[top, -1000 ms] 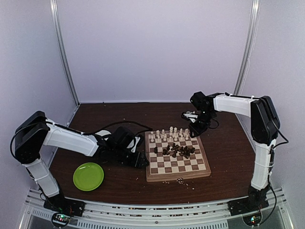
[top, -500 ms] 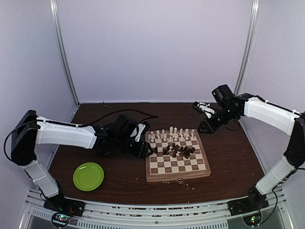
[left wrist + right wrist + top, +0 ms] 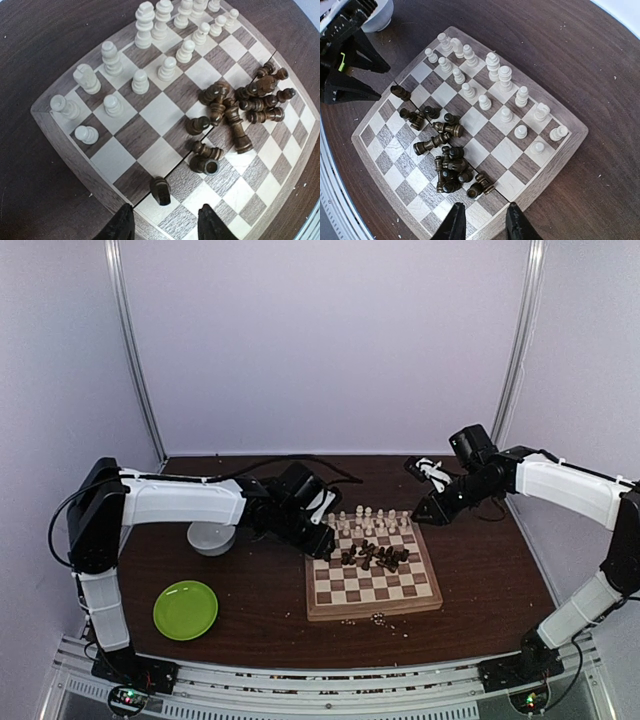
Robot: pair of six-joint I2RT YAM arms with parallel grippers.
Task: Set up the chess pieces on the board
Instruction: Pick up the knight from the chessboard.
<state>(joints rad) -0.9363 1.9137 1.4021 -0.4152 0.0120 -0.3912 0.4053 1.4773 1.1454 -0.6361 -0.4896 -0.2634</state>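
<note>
A dark wooden tabletop (image 3: 260, 610) sits inside pale walls, with the board (image 3: 400, 590) a little right of centre. The cream pieces (image 3: 140, 80) stand in two rows along the far side, and that half looks done. The dark pieces (image 3: 235, 107) lie tumbled in a heap around the middle squares, none of them in place. One lone dark piece (image 3: 160, 190) stands apart from the heap, on a square near the left edge.

The step in hand appears to be the start of the dark side. The left hand (image 3: 165, 225) hovers over the left edge of the board with its fingers spread and nothing between them, and the lone piece is just ahead of it. The right hand (image 3: 485, 222) hangs over the far right corner, also spread and empty.

The next move probably calls for the left hand to drop over the lone piece and pinch it at the waist. It would then have to stand the piece upright on a near-row square. The piece is small and stands upright, so it could tip or slip away.

Left of the board, the green plate (image 3: 185, 609) holds nothing. What the white bowl (image 3: 211, 537) holds cannot be seen. A few pale crumbs (image 3: 378, 619) lie just off the near edge of the board.
</note>
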